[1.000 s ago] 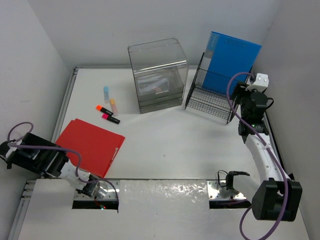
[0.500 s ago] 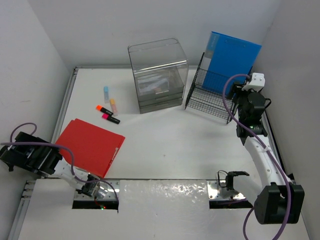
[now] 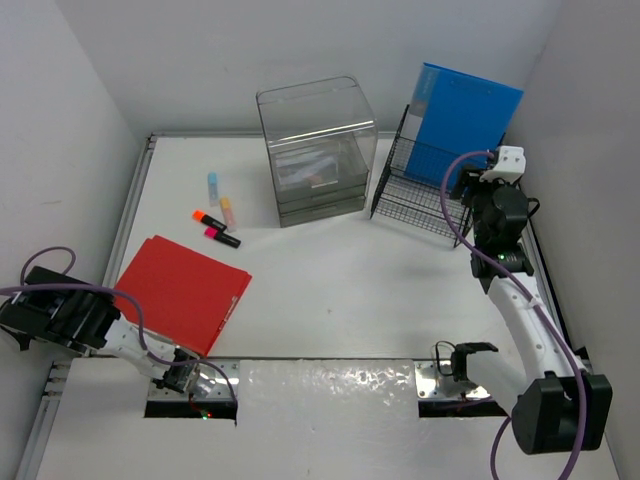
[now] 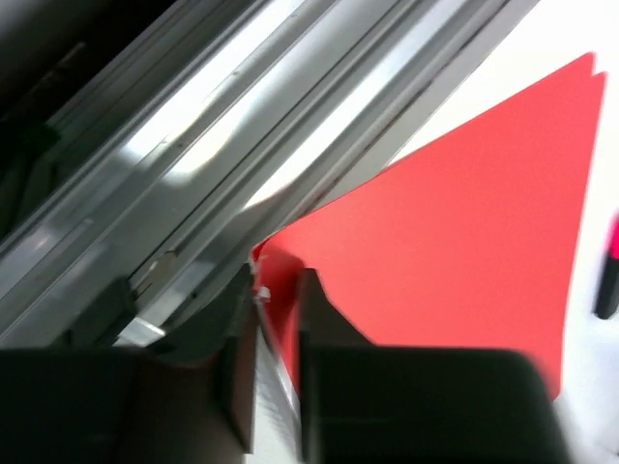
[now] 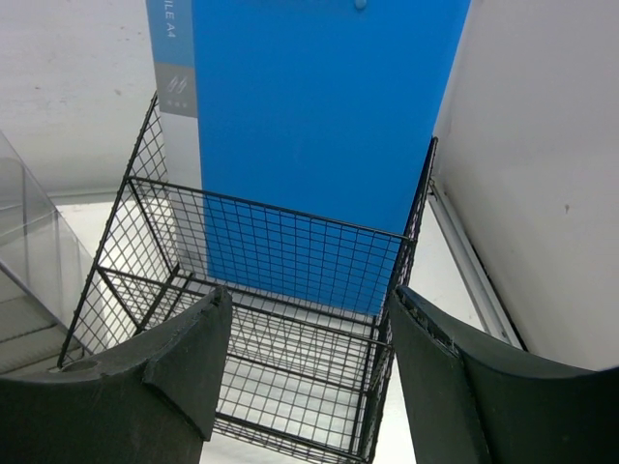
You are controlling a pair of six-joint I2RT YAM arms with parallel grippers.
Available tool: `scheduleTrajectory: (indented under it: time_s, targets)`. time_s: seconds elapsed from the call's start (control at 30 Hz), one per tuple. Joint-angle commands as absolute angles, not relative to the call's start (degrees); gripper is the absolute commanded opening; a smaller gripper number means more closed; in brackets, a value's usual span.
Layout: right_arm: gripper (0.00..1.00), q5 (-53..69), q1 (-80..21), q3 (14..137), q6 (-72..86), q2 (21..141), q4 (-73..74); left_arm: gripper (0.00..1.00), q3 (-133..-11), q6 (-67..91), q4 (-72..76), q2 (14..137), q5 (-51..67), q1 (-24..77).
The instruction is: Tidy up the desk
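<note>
Left wrist view: left gripper (image 4: pixel 278 300) pinches the red folder (image 4: pixel 455 222) by its corner, lower left, so lift it slowly off the tabletop (image 4: pixel 580 21); right gripper (image 5: pixel 309 300) hangs spread.

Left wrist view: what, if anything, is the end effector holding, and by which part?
The red folder, pinched by one corner between the closing fingers of the left end effector.

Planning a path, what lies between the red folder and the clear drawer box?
Four highlighters lie on the desk there, clear in the top view.
</note>
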State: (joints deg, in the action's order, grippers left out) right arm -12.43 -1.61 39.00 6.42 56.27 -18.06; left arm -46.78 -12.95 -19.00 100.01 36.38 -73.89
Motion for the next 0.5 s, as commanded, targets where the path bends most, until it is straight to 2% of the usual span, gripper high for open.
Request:
scheduleTrajectory:
  time_s: [0.0, 0.27, 0.47]
  targets:
    - [0.64, -13.8, -2.02, 39.55, 5.1, 55.02, -20.65, 0.0, -48.95, -5.36, -14.85, 106.35, 43.77, -70.49]
    - [0.63, -11.7, -2.72, 39.73, 5.1, 54.67, -20.66, 0.0, -51.49, -12.9, -20.82, 101.71, 52.9, -70.14]
    - [0.62, -9.23, -6.15, 41.04, 1.32, 55.46, -19.86, 0.0, -51.6, -13.8, -18.65, 93.45, 50.46, -69.87]
